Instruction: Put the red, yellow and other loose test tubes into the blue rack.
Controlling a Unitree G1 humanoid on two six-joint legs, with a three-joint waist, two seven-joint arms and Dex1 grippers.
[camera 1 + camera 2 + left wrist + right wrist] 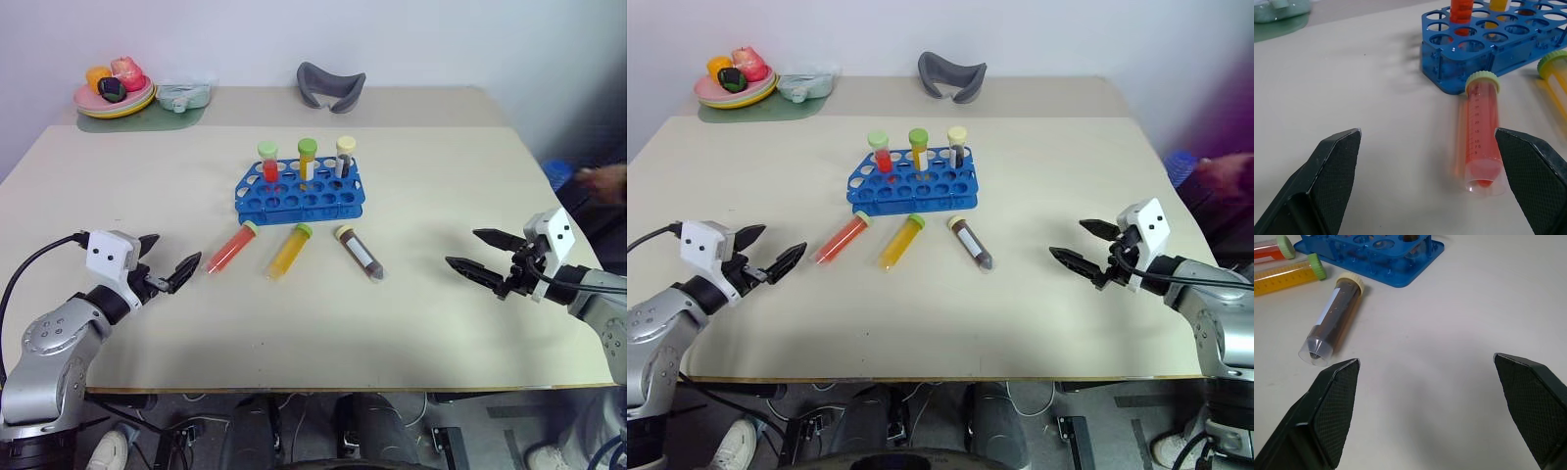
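Before blue rack [299,192], tubes [289,251] caps rackward

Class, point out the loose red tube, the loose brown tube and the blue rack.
loose red tube [229,249], left eye view, mid-body.
loose brown tube [361,254], left eye view, mid-body.
blue rack [257,207], left eye view, front wall.

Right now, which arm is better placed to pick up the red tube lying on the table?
The left. Its open end effector sits just beside the red tube, which lies between its fingers in the left wrist view. The right end effector is beyond the brown tube, farther away.
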